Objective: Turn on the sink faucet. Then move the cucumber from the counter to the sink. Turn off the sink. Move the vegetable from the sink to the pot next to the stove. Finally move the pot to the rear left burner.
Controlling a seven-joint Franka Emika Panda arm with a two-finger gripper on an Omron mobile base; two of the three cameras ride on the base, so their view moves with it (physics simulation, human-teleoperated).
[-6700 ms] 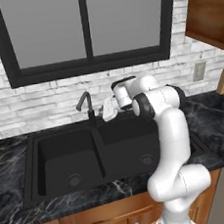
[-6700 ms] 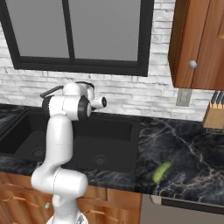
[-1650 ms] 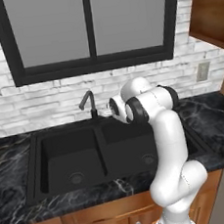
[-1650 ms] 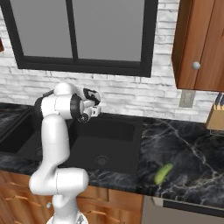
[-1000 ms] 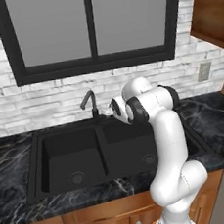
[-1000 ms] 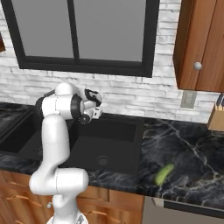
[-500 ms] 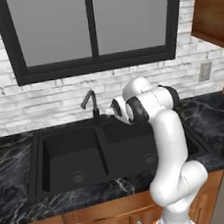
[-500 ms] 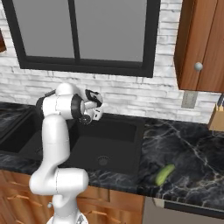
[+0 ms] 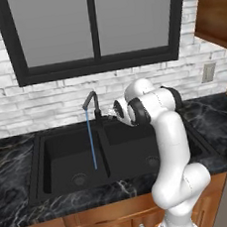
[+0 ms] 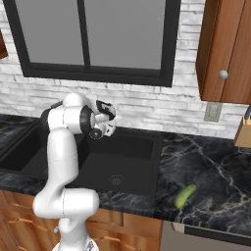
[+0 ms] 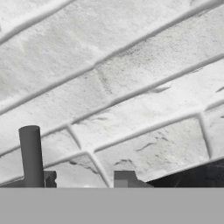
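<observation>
Left base view: a thin blue stream runs from the slim black gooseneck faucet (image 9: 91, 104) into the left basin of the black double sink (image 9: 115, 155). Just beside its base sits the two-finger gripper (image 9: 111, 115), its jaws partly apart, holding nothing. A small yellowish-green cucumber (image 10: 185, 195) lies near the glossy black marble counter's (image 10: 215, 186) front edge, right of the sink.

A black-framed window (image 9: 93, 30) sits in a white brick wall (image 10: 147, 105) between brown wooden cabinets (image 10: 226, 49).

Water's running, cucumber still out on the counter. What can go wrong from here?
1. The gripper sits right beside the sink faucet; backing out could knock the lever and cut the water stream.
2. The cucumber lies near the counter's front edge; a glancing grasp might roll it off.
</observation>
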